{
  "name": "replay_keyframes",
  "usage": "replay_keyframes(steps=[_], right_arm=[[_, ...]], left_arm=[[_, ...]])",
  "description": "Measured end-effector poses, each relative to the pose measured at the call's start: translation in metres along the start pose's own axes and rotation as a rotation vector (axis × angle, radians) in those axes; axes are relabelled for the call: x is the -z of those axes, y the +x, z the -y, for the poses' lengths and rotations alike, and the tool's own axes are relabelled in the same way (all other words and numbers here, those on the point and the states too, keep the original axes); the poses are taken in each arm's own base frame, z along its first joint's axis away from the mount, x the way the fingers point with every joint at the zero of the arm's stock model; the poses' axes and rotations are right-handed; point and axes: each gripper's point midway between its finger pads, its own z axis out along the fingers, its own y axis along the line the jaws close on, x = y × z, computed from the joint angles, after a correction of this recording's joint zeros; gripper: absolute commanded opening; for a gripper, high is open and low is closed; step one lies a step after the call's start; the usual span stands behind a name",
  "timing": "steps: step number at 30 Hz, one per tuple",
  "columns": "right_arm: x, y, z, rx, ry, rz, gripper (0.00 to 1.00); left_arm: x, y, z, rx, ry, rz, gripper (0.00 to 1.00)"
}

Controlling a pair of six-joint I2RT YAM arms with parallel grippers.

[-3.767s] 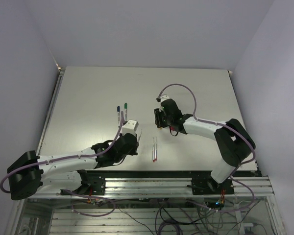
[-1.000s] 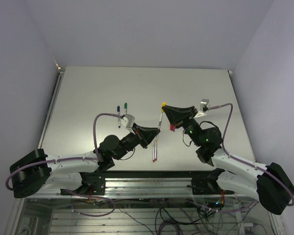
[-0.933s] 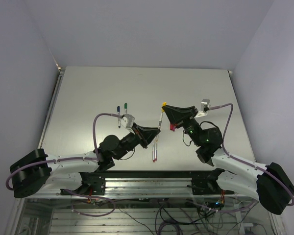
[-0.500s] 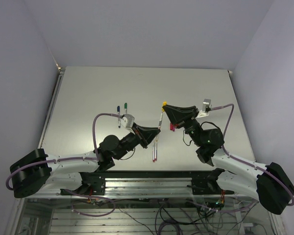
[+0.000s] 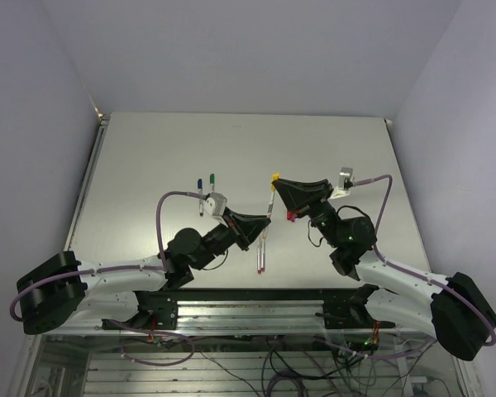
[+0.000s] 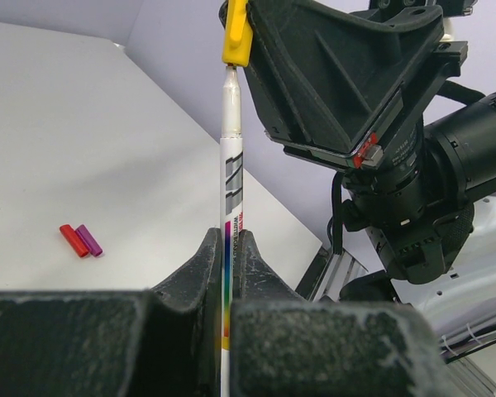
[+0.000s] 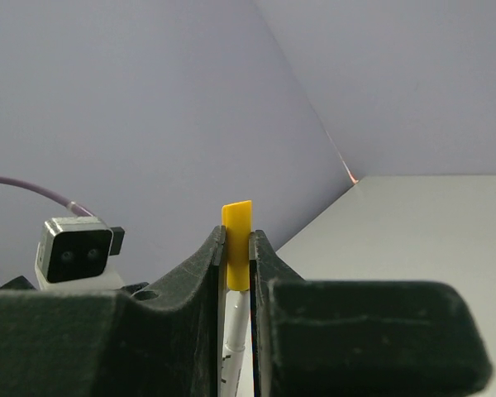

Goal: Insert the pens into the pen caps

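1. Gripping a pen (image 6: 231,178) by its barrel, the left gripper (image 6: 229,248) has both fingers pressed tight against it. The pen is held raised above the table (image 5: 149,157), with its tip pointing away from the left arm.
2. The right gripper (image 7: 236,240) is clamped on the yellow cap (image 7: 237,217). One finger lies flat on each side, and the cap's top shows above them.
3. Cap and pen stand in one line near the middle of the table, between the two arms. The cap's open end meets the pen's tip. The narrow neck below it shows bare, so the cap is not fully seated.
4. A red cap (image 6: 70,241) and a magenta cap (image 6: 89,240) lie side by side, touching, on the table. In the overhead view the right gripper's black housing partly covers them.
5. Two loose pens (image 5: 260,252) lie side by side on the table, just near of the left gripper. Small reddish marks show at their near ends.
6. A blue-capped pen (image 5: 200,192) and a green-capped pen (image 5: 211,185) lie side by side, left of the held pen. The left arm's wrist camera (image 5: 216,203) overlaps the green-capped pen's near end.
7. In the left wrist view the right gripper's housing fills the upper right and blocks the table behind it.
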Motion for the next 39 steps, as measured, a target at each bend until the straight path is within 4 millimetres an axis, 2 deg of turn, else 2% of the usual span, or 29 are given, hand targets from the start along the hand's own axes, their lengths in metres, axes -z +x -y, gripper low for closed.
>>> replay_keyframes(steps=[21, 34, 39], right_arm=[[0.003, 0.007, 0.0, -0.01, -0.007, -0.028, 0.01], [0.007, 0.038, -0.003, -0.104, -0.042, -0.147, 0.0], [0.007, 0.054, 0.0, -0.147, -0.059, -0.197, 0.0]], left_arm=[[0.001, -0.004, 0.0, 0.001, 0.0, 0.019, 0.07], [0.008, -0.007, -0.013, -0.01, -0.039, 0.07, 0.07], [0.007, 0.003, -0.021, -0.023, -0.062, 0.049, 0.07]])
